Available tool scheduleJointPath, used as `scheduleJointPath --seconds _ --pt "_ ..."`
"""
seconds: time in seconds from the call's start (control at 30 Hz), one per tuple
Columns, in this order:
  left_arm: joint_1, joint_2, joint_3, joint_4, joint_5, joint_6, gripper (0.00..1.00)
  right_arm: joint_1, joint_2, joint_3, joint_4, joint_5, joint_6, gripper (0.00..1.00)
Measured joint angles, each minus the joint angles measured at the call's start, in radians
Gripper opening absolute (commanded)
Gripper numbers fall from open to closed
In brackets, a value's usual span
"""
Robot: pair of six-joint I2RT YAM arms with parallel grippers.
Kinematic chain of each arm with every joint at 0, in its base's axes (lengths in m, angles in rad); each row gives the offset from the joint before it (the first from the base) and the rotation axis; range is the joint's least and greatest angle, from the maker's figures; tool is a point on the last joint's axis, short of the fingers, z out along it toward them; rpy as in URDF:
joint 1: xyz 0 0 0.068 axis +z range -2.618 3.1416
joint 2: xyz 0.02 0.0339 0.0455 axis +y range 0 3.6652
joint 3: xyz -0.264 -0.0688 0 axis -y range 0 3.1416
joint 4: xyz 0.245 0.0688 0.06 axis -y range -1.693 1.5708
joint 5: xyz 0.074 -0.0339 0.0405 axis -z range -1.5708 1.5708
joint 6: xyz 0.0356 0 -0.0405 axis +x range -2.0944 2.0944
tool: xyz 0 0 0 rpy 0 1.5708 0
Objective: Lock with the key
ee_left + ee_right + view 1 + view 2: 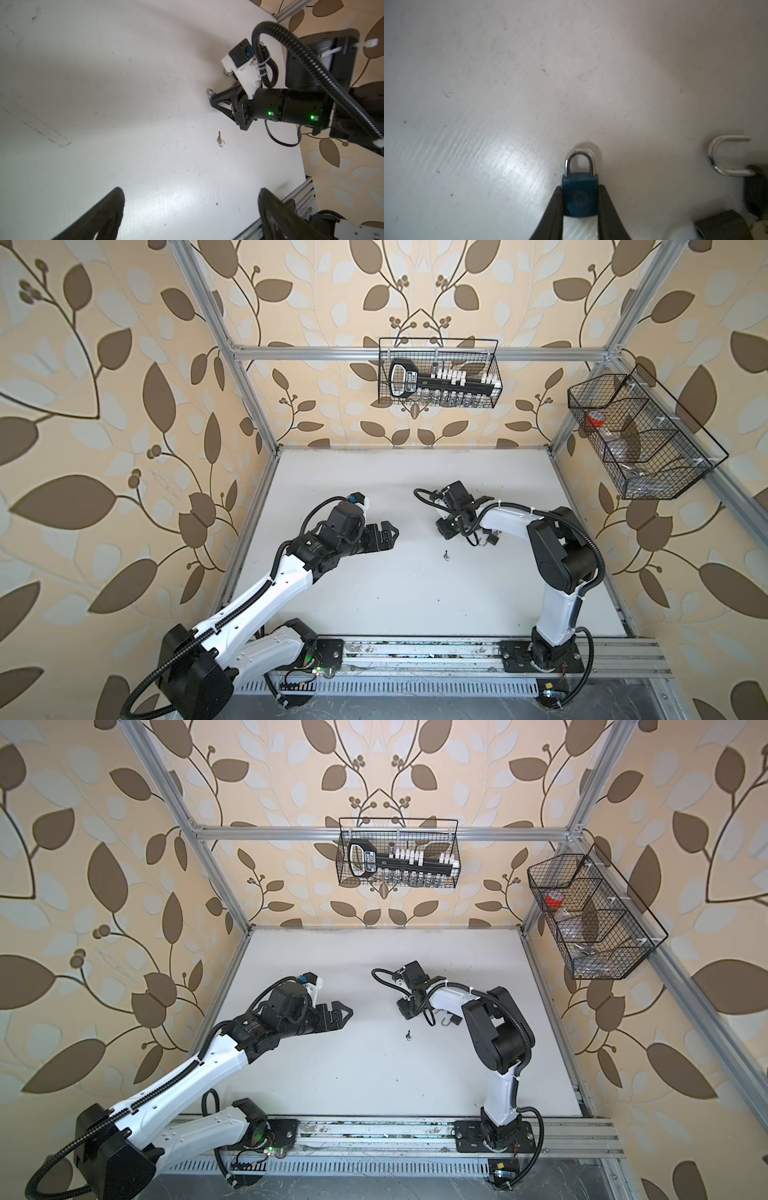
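In both top views the left gripper (388,533) hangs above the white table (374,605) with its jaws wide apart and nothing between them. The key (446,554) lies flat on the table between the two arms, nearer to the right gripper (446,527), which is low at the surface. What that gripper holds is too small to tell from here.

In the left wrist view the key (219,139), with a small ring at its head, lies ahead of the two spread fingers (112,207) and is free on all sides. Beyond it the right gripper holds out the blue padlock (211,96). A second padlock (227,72) lies near, behind the gripper.

In the right wrist view the right gripper is clamped on the body of the blue padlock (580,194), one finger on each narrow side. The shackle seems seated in the body, though the picture is soft. The second padlock (726,158) lies apart, with its shackle open.

The step in hand is, I judge, to set the blue padlock down on the table with the right gripper. The key is thin and flat, so when it is picked up the fingertips should reach the table before they close. They should take the head and leave the blade free. The ring may slip between the pads. The keyhole is not visible, so the padlock may need turning towards the left arm.
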Motion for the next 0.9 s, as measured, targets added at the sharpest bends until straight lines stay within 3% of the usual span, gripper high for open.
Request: scheduleJointPath --seconds 0.17,0.37,0.53,0.73,0.9 --pt "0.000 -0.068 -0.014 -0.008 -0.033 0.001 0.99 0.000 0.006 0.006 0.000 0.000 -0.004 0.34" --pt "0.000 -0.131 -0.014 -0.052 -0.104 0.006 0.99 0.000 0.007 0.007 0.000 -0.005 -0.002 0.41" --pt "0.000 -0.132 -0.014 -0.058 -0.099 0.030 0.99 0.000 -0.013 -0.004 0.010 -0.011 0.027 0.45" --pt "-0.006 -0.114 -0.028 0.003 -0.019 0.055 0.99 -0.026 -0.225 -0.145 0.046 -0.003 0.135 0.45" --pt "-0.107 -0.046 -0.028 0.074 -0.003 0.076 0.99 -0.119 -0.396 -0.271 0.060 0.043 0.261 0.43"
